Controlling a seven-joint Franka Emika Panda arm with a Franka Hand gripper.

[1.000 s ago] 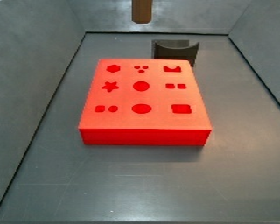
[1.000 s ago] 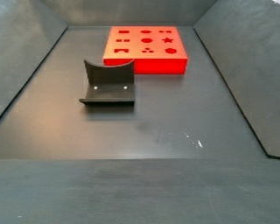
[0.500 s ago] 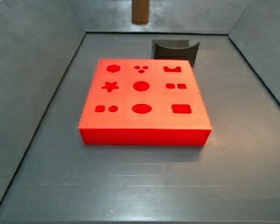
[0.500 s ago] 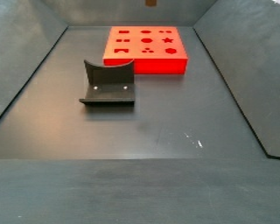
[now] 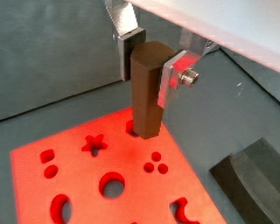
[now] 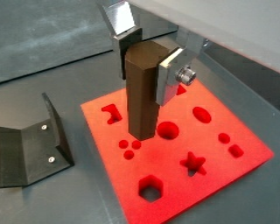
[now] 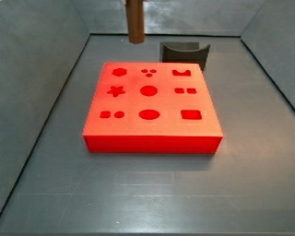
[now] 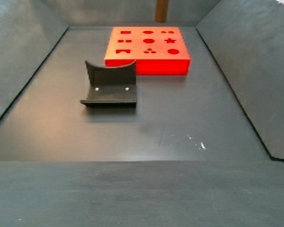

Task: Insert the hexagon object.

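My gripper is shut on the hexagon object, a slim brown wooden peg held upright between the silver fingers; both wrist views show this. The peg hangs above the red block, which has several shaped holes. A hexagon hole lies at a corner beside the star hole. In both side views only the peg shows, reaching down from the upper edge above the far part of the red block. The gripper itself is out of frame there.
The dark fixture stands on the floor just behind the red block; it also shows in a side view and in both wrist views. Grey walls enclose the floor on all sides.
The peg has come lower and shifted left in a side view. More of its length shows now. The block and the fixture have not moved.
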